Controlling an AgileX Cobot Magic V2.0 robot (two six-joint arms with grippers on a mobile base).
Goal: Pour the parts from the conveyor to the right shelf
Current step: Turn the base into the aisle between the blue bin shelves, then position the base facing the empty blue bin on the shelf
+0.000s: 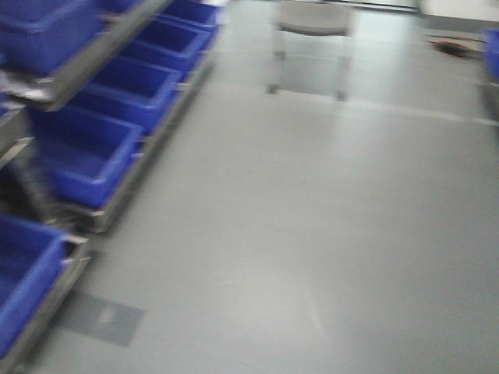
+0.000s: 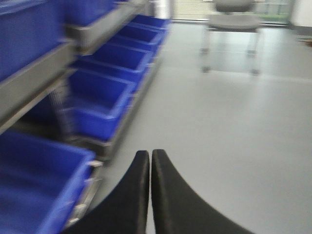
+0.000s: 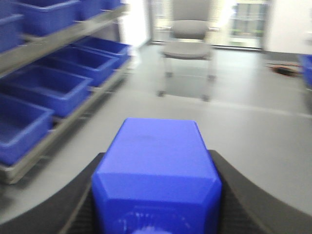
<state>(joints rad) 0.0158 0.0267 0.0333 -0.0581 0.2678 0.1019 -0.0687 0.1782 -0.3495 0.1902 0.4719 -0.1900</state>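
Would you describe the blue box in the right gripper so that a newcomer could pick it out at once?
Along the left of the view runs a shelf holding open blue bins. Off the shelf, nearest the right wrist camera, the blue box sits clamped between the right gripper's dark fingers. Unlike the bins, it shows a closed flat face with cut corners.

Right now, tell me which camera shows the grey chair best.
The right wrist view. The grey chair shows backrest, seat and legs there, fairly sharp. The exterior front view catches only its seat and legs at the top edge, blurred; the left wrist view cuts off most of the backrest.
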